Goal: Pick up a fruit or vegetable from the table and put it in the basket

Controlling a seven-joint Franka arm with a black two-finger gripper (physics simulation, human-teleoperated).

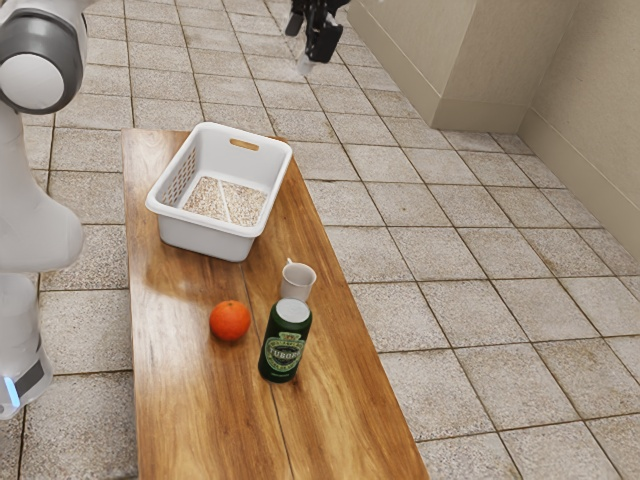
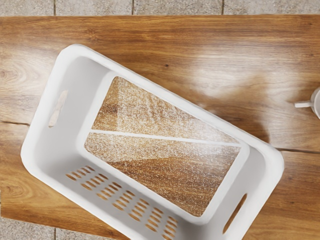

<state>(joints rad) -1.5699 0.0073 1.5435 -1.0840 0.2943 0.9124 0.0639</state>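
High at the top of the exterior view is my gripper [image 1: 309,38], partly cut off by the upper edge, its two black fingers apart and no fruit between them. The orange fruit [image 1: 230,320] rests on the wooden table, beside the green can and well below my hand in that view. The white basket [image 1: 178,222] stands at the table's far end, with no fruit inside. In the wrist view the basket [image 2: 45,187] lies beneath my hand, turned at an angle to the table's edges.
A green can [image 1: 285,343] stands upright close to the orange fruit. Behind it is a white mug [image 1: 298,280], and part of the mug [image 2: 316,102] appears in the wrist view. The wooden table [image 1: 340,430] is narrow, with tiled floor around it.
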